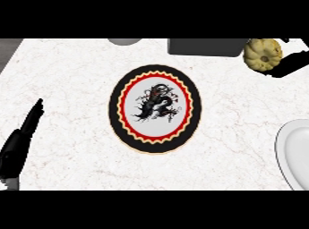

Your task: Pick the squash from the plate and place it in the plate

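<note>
Holds squash (262,53) in curled fingers of right hand (297,60) at far right. Needs carrying left and nearer to patterned plate (123,96). Rests left hand (18,147) straight-fingered, well apart.

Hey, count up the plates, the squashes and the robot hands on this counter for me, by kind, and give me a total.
Plates: 2, the patterned plate and the white plate.
Squash: 1, the squash.
Hands: 2, the left hand and the right hand.
Total: 5.
</note>
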